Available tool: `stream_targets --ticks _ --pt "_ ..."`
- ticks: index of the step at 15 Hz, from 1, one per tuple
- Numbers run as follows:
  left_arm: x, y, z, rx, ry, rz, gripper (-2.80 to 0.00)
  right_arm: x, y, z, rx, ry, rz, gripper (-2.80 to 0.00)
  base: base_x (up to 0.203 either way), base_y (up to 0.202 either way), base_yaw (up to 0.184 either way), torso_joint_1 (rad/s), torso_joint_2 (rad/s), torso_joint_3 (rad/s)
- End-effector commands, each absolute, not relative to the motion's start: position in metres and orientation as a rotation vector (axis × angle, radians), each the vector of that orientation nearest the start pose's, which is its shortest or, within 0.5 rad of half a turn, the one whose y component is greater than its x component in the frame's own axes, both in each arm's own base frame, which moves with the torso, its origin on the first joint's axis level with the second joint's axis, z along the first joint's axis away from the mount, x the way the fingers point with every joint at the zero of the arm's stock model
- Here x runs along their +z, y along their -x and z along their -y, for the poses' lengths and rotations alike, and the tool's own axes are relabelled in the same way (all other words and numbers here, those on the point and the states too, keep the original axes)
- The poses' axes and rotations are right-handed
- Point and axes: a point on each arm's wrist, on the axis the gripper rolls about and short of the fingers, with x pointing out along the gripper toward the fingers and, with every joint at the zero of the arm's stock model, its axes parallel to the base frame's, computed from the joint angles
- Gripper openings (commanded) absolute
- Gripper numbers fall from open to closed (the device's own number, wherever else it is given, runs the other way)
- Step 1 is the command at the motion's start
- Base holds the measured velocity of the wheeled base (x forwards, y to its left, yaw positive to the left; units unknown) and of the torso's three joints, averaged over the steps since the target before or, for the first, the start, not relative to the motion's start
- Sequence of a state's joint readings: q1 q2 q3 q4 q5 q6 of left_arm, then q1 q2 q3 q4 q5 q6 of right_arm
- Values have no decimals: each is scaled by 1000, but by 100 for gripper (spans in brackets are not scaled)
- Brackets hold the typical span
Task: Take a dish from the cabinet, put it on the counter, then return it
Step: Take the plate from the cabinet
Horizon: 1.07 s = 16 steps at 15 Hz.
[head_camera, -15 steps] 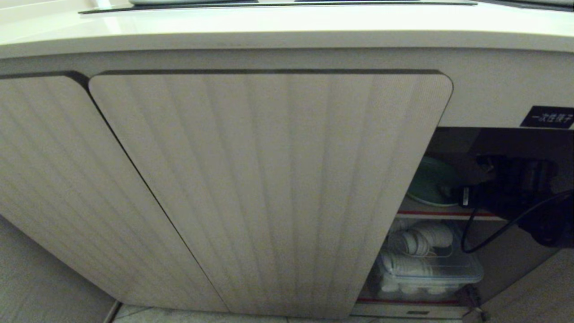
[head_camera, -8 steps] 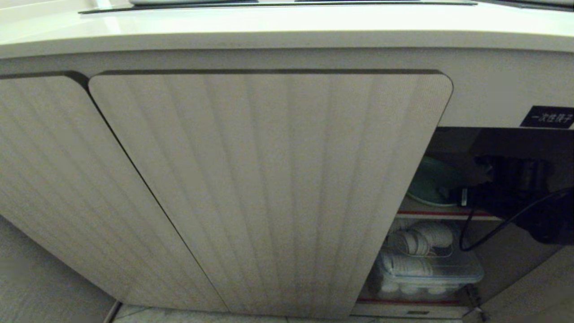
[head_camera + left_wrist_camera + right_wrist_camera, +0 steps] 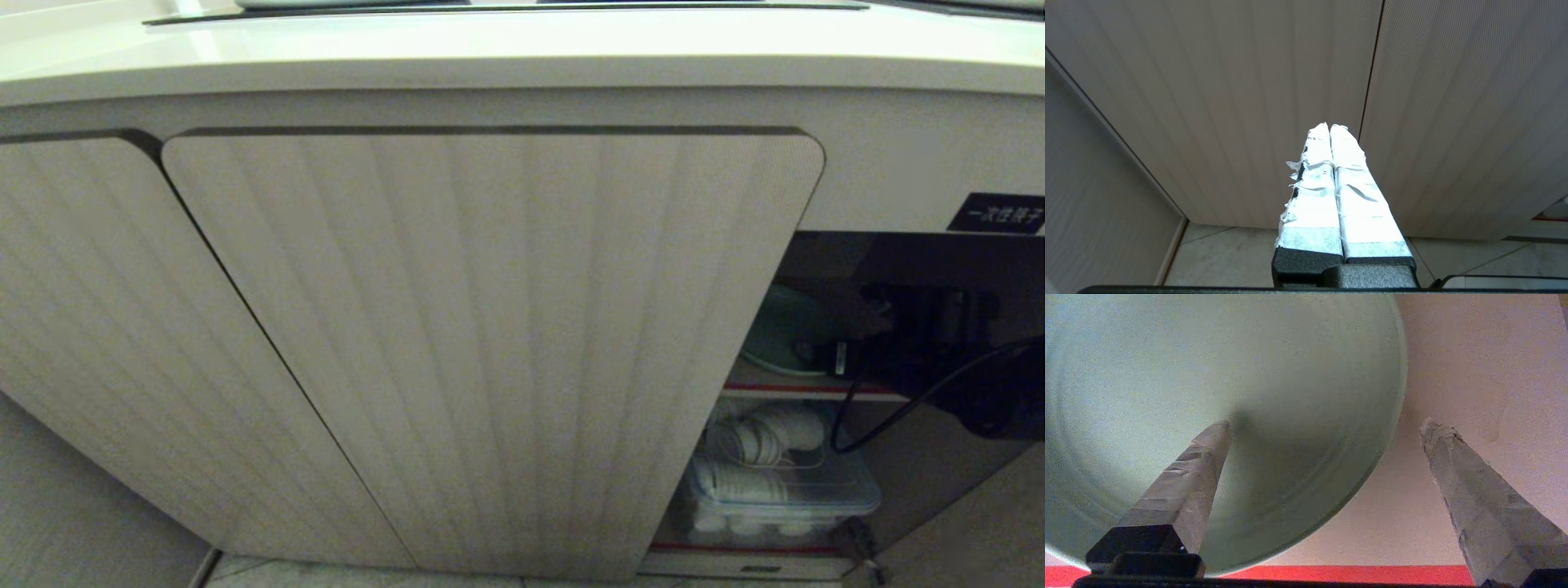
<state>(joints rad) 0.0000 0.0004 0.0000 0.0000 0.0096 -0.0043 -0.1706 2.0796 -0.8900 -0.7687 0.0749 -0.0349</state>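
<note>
Head view: lying on red-edged upper shelf (image 3: 784, 389) at right, mint dish (image 3: 780, 335) half hidden by ribbed door (image 3: 506, 343); right gripper (image 3: 849, 347) dark, hard to make out inside cabinet (image 3: 898, 163). Black label (image 3: 998, 214) upper right, characters reading 一次性筷子. Counter (image 3: 522, 49) running along top.

Left wrist view: left gripper (image 3: 1330, 127) clenched, holding nothing.

Right wrist view: right gripper (image 3: 1325, 424) spread wide, one finger (image 3: 1188, 477) over dish (image 3: 1208, 396), other over bare shelf (image 3: 1474, 375).

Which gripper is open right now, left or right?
The right gripper, spread wide over the green plate inside the cabinet; the left gripper is shut.
</note>
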Motion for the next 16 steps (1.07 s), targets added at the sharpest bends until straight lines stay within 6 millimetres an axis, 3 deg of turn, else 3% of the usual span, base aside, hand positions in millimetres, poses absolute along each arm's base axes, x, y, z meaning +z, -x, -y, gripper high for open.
stream_targets --ticks 1,16 --pt "75 23 0 11 5 0 -280 88 -371 61 -85 -17 -409 0 0 0 0 0 0 0" --pt "75 23 0 10 5 0 -280 90 -381 60 -78 -29 -413 0 0 0 0 0 0 0"
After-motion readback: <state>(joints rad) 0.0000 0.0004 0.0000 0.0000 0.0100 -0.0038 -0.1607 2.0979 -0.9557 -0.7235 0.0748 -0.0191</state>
